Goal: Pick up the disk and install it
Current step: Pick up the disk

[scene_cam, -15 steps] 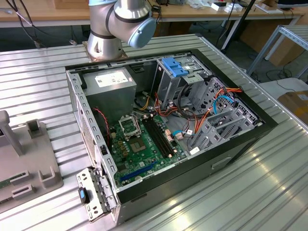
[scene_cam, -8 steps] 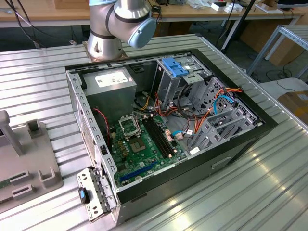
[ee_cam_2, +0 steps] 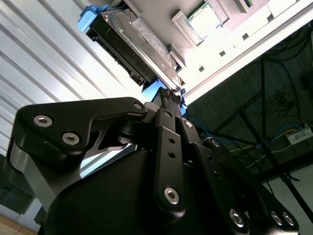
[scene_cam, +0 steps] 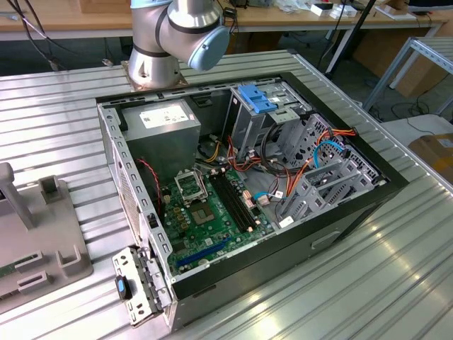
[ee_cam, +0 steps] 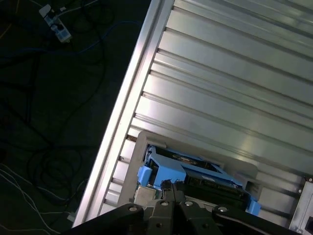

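Pinching almost fully closed, the black metal gripper (ee_cam_2: 171,94) presses its two thin tips on the blue edge of the disk (ee_cam_2: 129,39). The disk is a flat grey box with a shiny silver face, dark sides and a bright blue plastic frame round it. In both wrist views it sits right at the gripper's tip. In the first wrist view it lies flat in a pale grey holder (ee_cam: 142,142) on the ribbed silver metal table (ee_cam: 234,73), near the table's edge. Beyond that edge is dark floor (ee_cam: 58,98). In the upper left of the exterior view stands the silver robot arm (scene_cam: 177,35) with a light blue cap. The open black computer case (scene_cam: 333,219) fills the middle of that frame.
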`<state>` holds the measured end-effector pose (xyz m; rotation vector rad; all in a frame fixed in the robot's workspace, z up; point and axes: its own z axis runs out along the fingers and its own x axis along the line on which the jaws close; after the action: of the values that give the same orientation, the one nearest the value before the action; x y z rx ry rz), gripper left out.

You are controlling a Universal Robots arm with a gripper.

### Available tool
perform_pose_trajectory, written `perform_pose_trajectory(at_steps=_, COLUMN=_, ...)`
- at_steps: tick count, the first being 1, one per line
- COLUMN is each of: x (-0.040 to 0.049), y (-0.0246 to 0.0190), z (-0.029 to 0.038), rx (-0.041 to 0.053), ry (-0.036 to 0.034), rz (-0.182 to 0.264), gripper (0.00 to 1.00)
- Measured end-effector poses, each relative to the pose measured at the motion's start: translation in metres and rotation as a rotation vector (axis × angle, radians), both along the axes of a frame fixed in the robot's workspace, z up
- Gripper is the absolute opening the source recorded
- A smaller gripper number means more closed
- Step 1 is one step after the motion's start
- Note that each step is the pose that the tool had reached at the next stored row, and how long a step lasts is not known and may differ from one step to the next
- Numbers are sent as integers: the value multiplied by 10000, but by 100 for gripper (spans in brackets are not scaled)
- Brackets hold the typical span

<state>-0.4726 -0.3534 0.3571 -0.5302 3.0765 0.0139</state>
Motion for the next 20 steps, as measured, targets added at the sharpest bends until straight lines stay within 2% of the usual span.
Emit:
perform_pose_trajectory(at_steps=13, x=0, y=2, z=0, rx=1, ry=0, rz=452, gripper=11)
perform_pose_trajectory(at_steps=20, x=0, y=5, z=0, rx=0, ry=0, rz=995, gripper=11)
